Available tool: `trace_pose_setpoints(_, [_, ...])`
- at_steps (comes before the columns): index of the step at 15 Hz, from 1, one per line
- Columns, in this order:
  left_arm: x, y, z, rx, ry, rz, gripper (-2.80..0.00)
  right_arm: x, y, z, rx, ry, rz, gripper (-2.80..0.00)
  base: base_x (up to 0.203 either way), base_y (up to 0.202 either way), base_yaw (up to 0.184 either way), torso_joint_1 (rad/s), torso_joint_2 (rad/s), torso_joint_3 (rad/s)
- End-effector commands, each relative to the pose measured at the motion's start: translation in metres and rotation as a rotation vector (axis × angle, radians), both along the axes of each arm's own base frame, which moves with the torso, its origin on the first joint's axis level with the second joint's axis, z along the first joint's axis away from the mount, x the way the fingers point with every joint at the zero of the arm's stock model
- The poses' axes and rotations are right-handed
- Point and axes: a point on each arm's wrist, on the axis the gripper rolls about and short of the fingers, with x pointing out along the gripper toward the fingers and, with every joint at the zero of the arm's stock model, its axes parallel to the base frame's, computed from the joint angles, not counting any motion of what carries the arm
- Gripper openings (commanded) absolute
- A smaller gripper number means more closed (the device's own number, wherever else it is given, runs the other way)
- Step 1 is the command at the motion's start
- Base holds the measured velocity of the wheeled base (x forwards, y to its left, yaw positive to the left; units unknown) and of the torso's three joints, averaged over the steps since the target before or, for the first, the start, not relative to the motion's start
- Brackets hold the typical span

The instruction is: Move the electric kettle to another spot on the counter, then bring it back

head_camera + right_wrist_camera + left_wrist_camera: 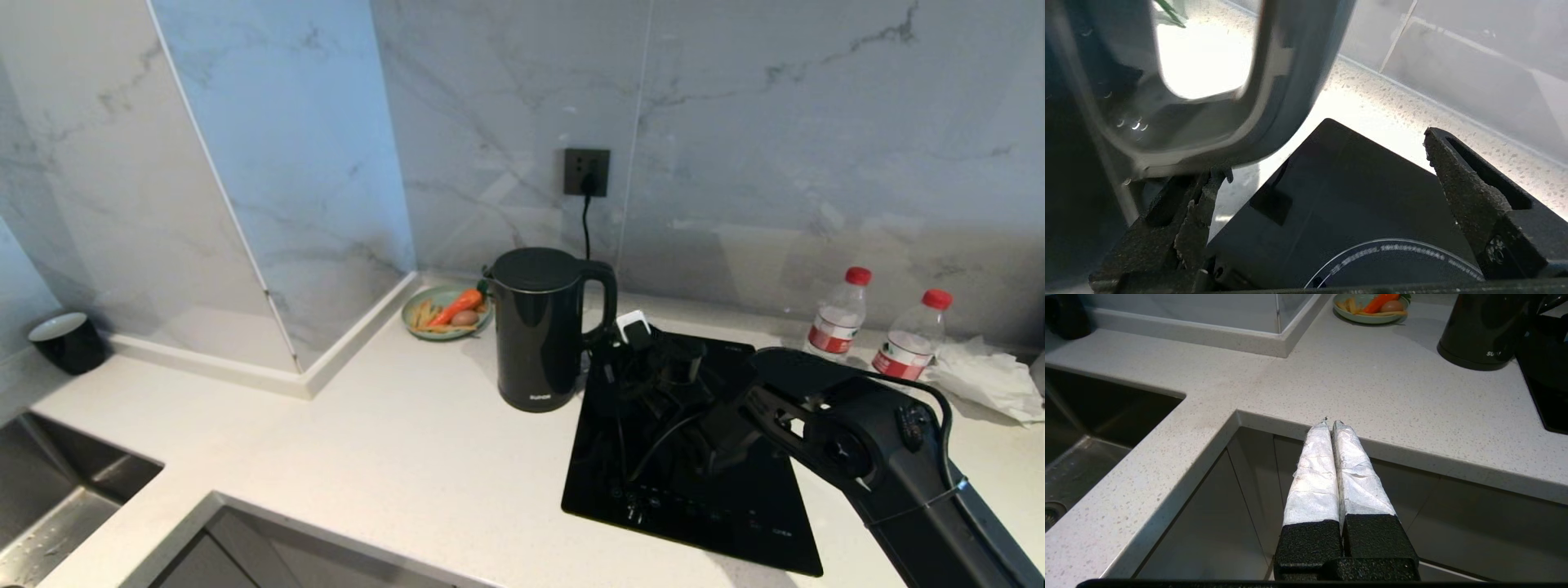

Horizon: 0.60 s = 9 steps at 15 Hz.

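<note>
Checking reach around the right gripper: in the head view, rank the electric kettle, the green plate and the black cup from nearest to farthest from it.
From the right gripper:
1. Electric kettle, right beside it, toward the robot's left.
2. Green plate, behind the kettle by the wall.
3. Black cup, far left.

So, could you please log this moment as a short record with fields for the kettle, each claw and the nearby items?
kettle: electric kettle upright on the counter, beside the cooktop
right claw: right claw open by the kettle's handle, one finger under it, not gripping
left claw: left claw shut, empty, near the counter's front edge
nearby: plate of food, two bottles, black cup
</note>
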Motion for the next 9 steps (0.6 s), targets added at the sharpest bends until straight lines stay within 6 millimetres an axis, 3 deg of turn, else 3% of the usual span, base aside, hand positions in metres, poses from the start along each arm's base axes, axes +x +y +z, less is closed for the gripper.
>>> trace_pose_setpoints(1, [0.000,0.000,0.000,0.000,0.000,0.001,-2.80,0.001,0.000,-0.001,0.000,-0.007,0.000,0.00,0.000,0.000,0.000,0.000,0.00,0.000])
trace_pose_setpoints(9, [0.000,0.000,0.000,0.000,0.000,0.001,-2.80,0.001,0.008,-0.013,-0.008,0.013,0.039,0.00,0.000,0.000,0.000,0.000,0.00,0.000])
